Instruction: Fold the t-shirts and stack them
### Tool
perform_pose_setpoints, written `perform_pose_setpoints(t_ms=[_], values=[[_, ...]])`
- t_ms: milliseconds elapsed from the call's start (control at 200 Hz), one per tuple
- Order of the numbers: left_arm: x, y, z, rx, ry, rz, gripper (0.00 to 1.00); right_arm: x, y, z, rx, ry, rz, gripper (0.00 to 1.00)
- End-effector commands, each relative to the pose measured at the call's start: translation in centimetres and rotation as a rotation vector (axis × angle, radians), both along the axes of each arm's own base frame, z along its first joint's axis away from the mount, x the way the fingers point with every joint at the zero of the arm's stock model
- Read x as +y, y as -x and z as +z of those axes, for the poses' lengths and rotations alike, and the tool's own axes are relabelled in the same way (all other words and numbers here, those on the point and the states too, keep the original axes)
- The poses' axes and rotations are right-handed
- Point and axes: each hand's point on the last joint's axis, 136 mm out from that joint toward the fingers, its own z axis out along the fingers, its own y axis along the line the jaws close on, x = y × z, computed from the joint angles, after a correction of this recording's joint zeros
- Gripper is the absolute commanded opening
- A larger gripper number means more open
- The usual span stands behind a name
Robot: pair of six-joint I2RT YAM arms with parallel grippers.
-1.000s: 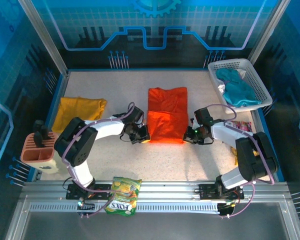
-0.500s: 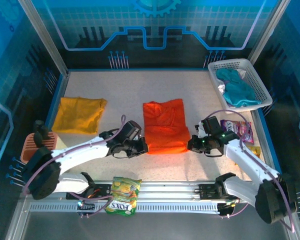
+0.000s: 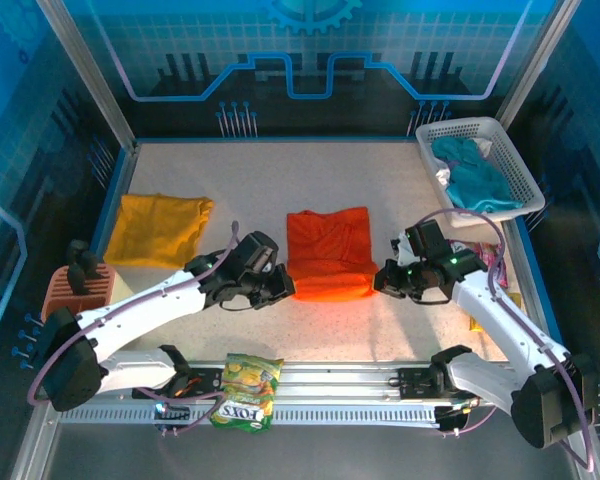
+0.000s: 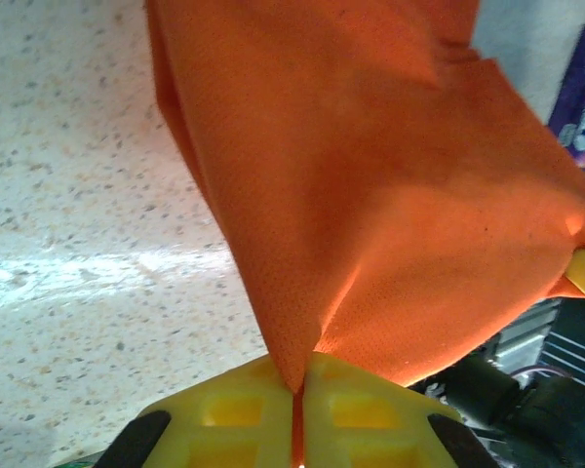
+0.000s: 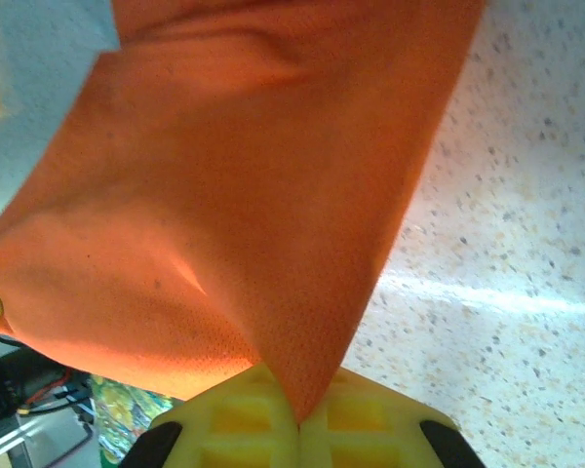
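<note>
A: Speckled and pale, the worktop point(image 3: 260, 180) sits inside blue panelled walls. Where does the orange t-shirt point(image 3: 328, 255) lie on it?

B: Near the middle, folded to a rough rectangle, between the two arms. Its near edge is gripped at both corners.

A: By which claw?

B: Both. The left claw point(image 3: 280, 288) has its yellow fingers pressed together on the near-left corner, with a thin point of orange cloth pinched in the seam between them. The right claw point(image 3: 383, 280) is closed the same way on the near-right corner, and the cloth fans out from its tips.

A: And the mustard-yellow t-shirt point(image 3: 160, 230)?

B: It lies flat at the left side of the worktop, well apart from the orange one.

A: Anything else around?

B: A white basket point(image 3: 458, 124) at the far right corner holds teal cloth point(image 3: 475, 180). A snack bag point(image 3: 245, 392) lies on the near rail, by the left arm's base.
</note>
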Motion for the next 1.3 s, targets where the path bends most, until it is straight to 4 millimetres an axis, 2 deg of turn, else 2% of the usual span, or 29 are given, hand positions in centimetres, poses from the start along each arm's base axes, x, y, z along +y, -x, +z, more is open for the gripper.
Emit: perform_pose_setpoints(t_ms=[0, 75, 215, 390, 530, 735, 891, 1296], values=[[0.4, -1.5, 1.0, -0.005, -0.013, 0.010, 0.10, 0.4, -0.4, 1.2, 0.039, -0.003, -0.002, 0.03], [0.5, -2.7, 1.5, 0.013, 0.012, 0.018, 0.10, 0.8, -1.9, 2.6, 0.013, -0.021, -0.013, 0.03], [0.6, -5.5, 2.8, -0.022, 0.032, 0.030, 0.10, 1.3, -4.7, 3.8, -0.008, -0.053, -0.039, 0.03], [0.0, -9.1, 3.7, -0.017, 0.084, 0.014, 0.11, 1.4, -8.4, 4.1, -0.013, -0.119, -0.072, 0.02], [0.0, -11.8, 4.0, -0.032, 0.085, 0.021, 0.11, 1.1, -10.9, 3.5, 0.011, -0.169, -0.107, 0.02], [0.2, -15.6, 3.2, -0.025, 0.103, 0.051, 0.10, 1.2, -13.5, 2.4, 0.055, -0.247, -0.128, 0.00], [0.1, -17.5, 2.7, -0.027, 0.102, 0.056, 0.09, 0.8, -15.1, 2.3, 0.053, -0.250, -0.140, 0.00], [1.0, -21.8, 0.7, -0.007, 0.136, 0.099, 0.12, 0.1, -19.4, -0.1, 0.088, -0.212, -0.148, 0.01]])
